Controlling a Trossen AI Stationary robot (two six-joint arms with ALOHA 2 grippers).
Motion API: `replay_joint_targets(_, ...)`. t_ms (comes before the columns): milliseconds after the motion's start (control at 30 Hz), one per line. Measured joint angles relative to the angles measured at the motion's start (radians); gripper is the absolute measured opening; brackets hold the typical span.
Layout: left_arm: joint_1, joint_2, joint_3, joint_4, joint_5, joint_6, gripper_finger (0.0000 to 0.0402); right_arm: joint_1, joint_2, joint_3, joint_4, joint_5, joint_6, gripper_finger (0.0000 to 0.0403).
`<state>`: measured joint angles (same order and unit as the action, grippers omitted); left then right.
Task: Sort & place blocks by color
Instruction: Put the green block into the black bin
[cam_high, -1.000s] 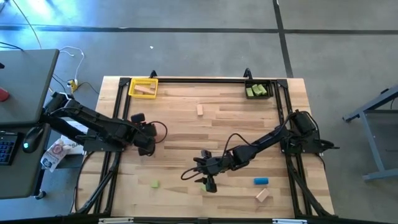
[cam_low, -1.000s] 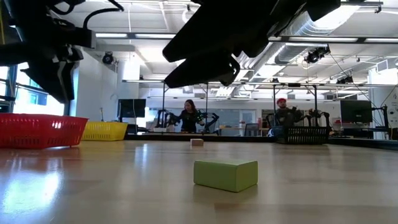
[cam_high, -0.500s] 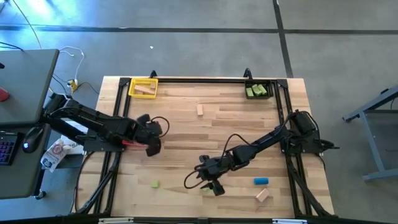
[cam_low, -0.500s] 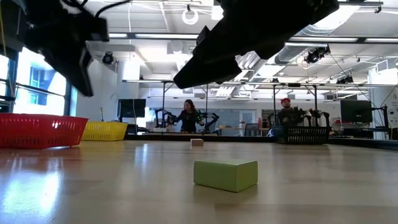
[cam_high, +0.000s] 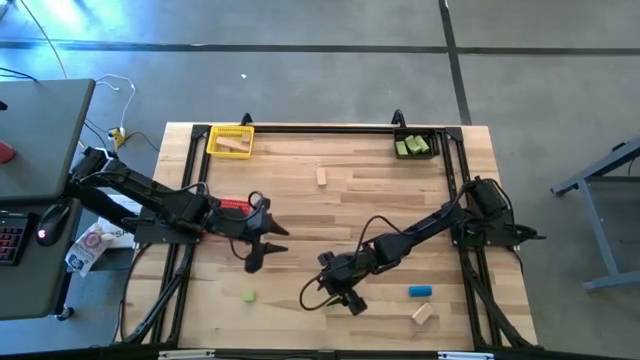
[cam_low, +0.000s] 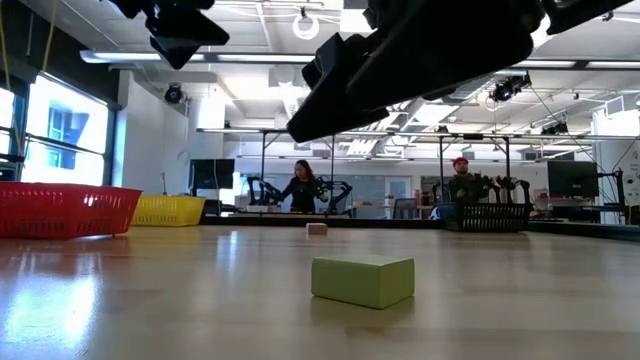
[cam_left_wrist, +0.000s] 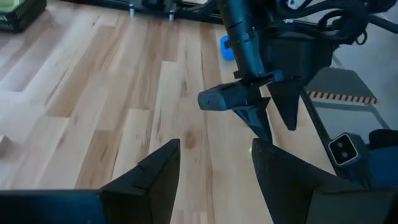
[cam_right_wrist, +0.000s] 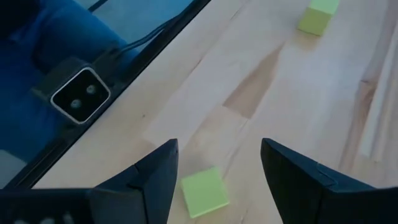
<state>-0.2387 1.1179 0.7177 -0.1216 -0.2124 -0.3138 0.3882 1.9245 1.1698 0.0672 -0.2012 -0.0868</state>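
The right gripper (cam_high: 345, 297) hovers with fingers apart over a green block (cam_right_wrist: 204, 191) near the worktop's front edge. The block is nearly square, its edges skewed to the planks. The left gripper (cam_high: 262, 247), fingers spread and empty, points toward the right side.

The right gripper (cam_right_wrist: 214, 171) hangs above the wooden worktop (cam_right_wrist: 292, 106), jaws spread, a light green cube (cam_right_wrist: 204, 191) between them; a second green cube (cam_right_wrist: 318, 17) lies at one o'clock.
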Motion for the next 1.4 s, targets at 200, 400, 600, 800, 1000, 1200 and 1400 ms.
replay_joint_targets(200,0.001,0.000,0.000,-0.008,-0.001,-0.023,0.0184,0.000,0.038,0.000,-0.002,-0.003,-0.008,0.0215)
replay_joint_targets(400,0.000,0.000,0.000,-0.008,-0.001,-0.023,0.0184,0.000,0.084,0.000,0.024,-0.021,-0.001,0.0215)
replay_joint_targets(600,0.000,0.000,0.000,-0.017,-0.001,-0.023,0.0184,0.014,0.090,0.000,0.026,-0.035,-0.006,0.0215)
replay_joint_targets(800,0.000,0.000,0.000,-0.016,-0.001,-0.023,0.0184,0.042,0.120,0.000,0.022,0.019,-0.045,0.0215)
replay_joint_targets(1000,0.000,0.000,0.000,-0.016,-0.002,-0.023,0.0184,0.053,0.148,0.000,0.032,0.074,-0.045,0.0215)
replay_joint_targets(1200,0.000,0.000,0.000,-0.016,-0.003,-0.023,0.0184,0.053,0.149,0.000,0.025,0.075,-0.005,0.0197)
replay_joint_targets(1400,0.000,0.000,0.000,-0.020,-0.003,-0.023,0.0184,0.053,0.146,0.002,0.002,0.077,0.063,0.0108)
